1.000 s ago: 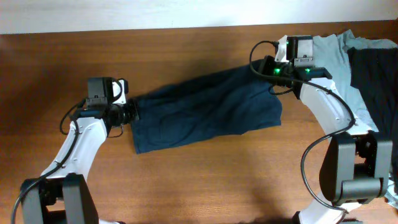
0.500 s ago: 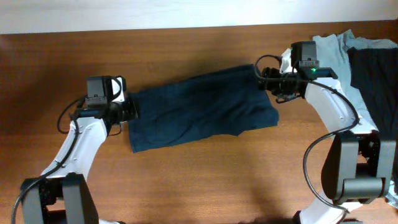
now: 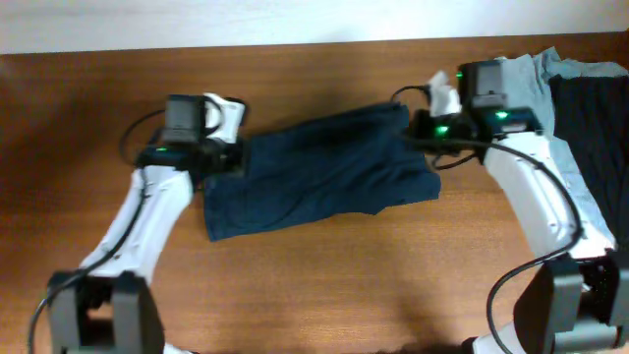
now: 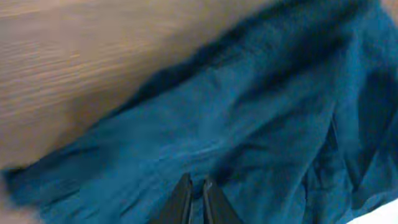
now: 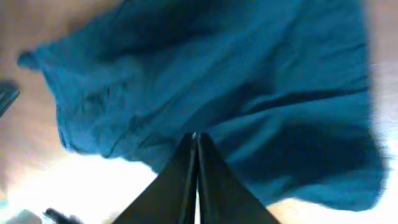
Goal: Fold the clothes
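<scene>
At the near edge, the left arm [image 3: 147,221] and right arm [image 3: 539,192] rise from either side of the table [image 3: 295,295]. Both are smooth white shells over black joints with looped black cables, and the table is brown wood with fine lengthwise grain. Mid-table lies the navy garment [image 3: 324,172], a soft, matte, roughly rectangular sheet set slightly aslant, its right end farther from the bases than its left. Shallow creases run along it and its near edge is wavy. The left gripper [image 3: 234,157] sits at the garment's far left corner. In its wrist view the slim dark fingers [image 4: 180,200] taper to tips drawn almost together, a hairline slit between them, over rumpled blue cloth crossed by a stitched seam. Whether a fold is nipped between them cannot be told. The right gripper [image 3: 418,128] sits at the far right corner. Its wedge-shaped fingers [image 5: 177,180] are pressed fully together above creased fabric, and a hold on the cloth cannot be confirmed. Farthest, at the table's far right corner, the pale grey-blue garment [image 3: 531,84] lies crumpled. The black garment [image 3: 595,128] is heaped just beside it on the right.
</scene>
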Tool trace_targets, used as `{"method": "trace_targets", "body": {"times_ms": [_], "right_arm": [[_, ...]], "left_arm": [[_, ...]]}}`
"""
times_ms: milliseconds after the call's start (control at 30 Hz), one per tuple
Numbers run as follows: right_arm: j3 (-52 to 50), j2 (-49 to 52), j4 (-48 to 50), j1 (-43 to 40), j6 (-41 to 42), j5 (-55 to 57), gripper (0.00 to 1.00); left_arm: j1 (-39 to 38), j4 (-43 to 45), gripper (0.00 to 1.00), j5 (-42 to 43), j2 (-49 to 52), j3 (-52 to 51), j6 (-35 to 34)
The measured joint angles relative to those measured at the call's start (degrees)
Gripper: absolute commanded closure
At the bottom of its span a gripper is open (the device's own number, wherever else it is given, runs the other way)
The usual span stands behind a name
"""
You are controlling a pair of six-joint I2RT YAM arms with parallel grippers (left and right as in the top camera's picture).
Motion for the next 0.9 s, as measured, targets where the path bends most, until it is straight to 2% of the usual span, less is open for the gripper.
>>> {"method": "trace_targets", "body": {"times_ms": [133, 267, 467, 633, 767, 833, 900], "right_arm": [[0.1, 5.5, -5.2, 5.4, 1.9, 3.3, 0.96], [0.0, 11.1, -9.3, 6.3, 3.1, 9.0, 0.96], [0.0, 15.6, -12.3, 6.3, 3.1, 19.2, 0.96], [0.0, 17.6, -17.8, 6.0, 5.2, 28.3, 0.96], [0.1, 17.6, -23.0, 3.8, 6.8, 33.9, 0.96], [0.6, 17.4, -24.4, 2.8, 6.7, 33.5, 0.96], [1.9, 15.9, -23.7, 2.1, 4.5, 29.8, 0.96]], "left_arm": [[-1.8, 5.0, 0.94, -1.7, 8.3, 0.0, 3.4], [-1.1, 8.7, 0.94, -4.0, 14.0, 0.0, 4.4], [1.4, 11.2, 0.93, -11.6, 17.1, 0.0, 3.0], [5.4, 11.5, 0.94, -14.4, 17.3, 0.0, 0.4], [8.1, 4.8, 0.89, -15.9, 17.6, 4.0, -0.7], [8.2, -2.1, 0.82, -15.5, 17.6, 9.6, -0.9], [8.1, -7.9, 0.80, -14.0, 17.5, 16.4, -1.0]]}}
